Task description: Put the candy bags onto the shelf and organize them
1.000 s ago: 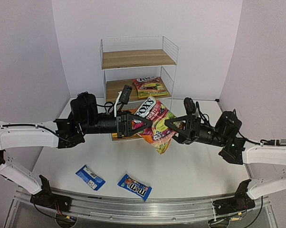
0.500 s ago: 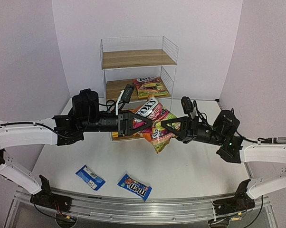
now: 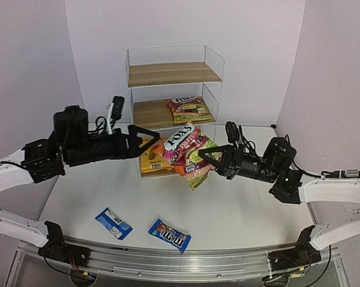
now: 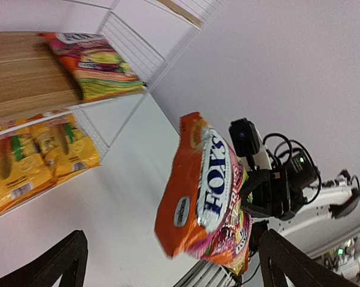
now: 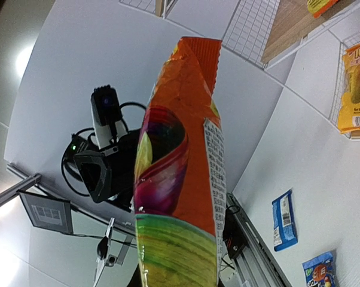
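Observation:
A red-pink candy bag [image 3: 188, 150] hangs above the table in front of the shelf [image 3: 168, 74]. My right gripper [image 3: 206, 159] is shut on its right side. In the right wrist view the bag [image 5: 180, 179] fills the middle and hides the fingers. My left gripper [image 3: 150, 142] stands open just left of the bag, apart from it. Its black fingertips [image 4: 66, 260] frame the bag [image 4: 204, 191] in the left wrist view. A second red-pink bag [image 3: 191, 109] lies on the middle board. Two yellow-orange bags [image 3: 153, 161] lie on the bottom board. Two blue packets [image 3: 113, 223] [image 3: 169, 234] lie on the table near the front.
The shelf has white wire sides [image 3: 214, 60] and stands against the back wall. Its top board is bare. A metal rail [image 3: 180, 263] runs along the near table edge, just in front of the blue packets.
My left gripper has opened, let go of the red-pink bag and drawn back to the left. My right gripper has shut on the bag and now holds it alone.

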Robot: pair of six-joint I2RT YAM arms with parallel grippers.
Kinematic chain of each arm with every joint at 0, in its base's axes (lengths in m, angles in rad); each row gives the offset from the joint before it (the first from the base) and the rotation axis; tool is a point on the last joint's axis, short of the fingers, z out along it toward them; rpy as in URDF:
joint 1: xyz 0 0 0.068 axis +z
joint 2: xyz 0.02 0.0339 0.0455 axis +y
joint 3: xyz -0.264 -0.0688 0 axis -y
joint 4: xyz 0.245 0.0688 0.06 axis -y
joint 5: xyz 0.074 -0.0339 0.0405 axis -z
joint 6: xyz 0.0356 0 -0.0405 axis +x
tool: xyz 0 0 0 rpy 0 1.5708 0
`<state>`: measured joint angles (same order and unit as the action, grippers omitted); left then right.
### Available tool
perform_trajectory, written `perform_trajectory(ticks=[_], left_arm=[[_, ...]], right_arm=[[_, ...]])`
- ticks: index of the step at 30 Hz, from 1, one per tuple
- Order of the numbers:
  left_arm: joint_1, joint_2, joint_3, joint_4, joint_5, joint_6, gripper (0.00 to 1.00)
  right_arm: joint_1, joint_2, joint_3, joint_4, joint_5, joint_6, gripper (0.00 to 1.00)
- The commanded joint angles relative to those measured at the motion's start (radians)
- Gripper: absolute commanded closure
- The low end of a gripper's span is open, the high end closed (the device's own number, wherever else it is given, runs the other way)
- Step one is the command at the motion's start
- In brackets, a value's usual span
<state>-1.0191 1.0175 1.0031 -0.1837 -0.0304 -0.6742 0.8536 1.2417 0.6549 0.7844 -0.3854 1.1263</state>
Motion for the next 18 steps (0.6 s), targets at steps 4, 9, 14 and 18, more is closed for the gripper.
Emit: perform_trajectory(ticks=[4, 9, 14, 18], left_arm=[[0.002, -0.16, 0.056, -0.651, -0.463, -0.36, 0.0], [0.002, -0.193, 0.038, -0.834, -0.499, -0.473, 0.0], [0.002, -0.257, 0.022, -0.832, -0.471, -0.464, 0.0], [0.002, -0.303, 0.005, -0.796, -0.451, -0.448, 0.0]], right_arm=[[0.013, 0.157, 0.245, 0.022, 0.214, -0.031, 1.0], [0.019, 0.295, 0.395, 0.001, 0.353, -0.053, 1.0], [0.032, 0.38, 0.51, -0.056, 0.487, -0.102, 1.0], [0.038, 0.452, 0.578, -0.071, 0.549, -0.125, 1.0]])
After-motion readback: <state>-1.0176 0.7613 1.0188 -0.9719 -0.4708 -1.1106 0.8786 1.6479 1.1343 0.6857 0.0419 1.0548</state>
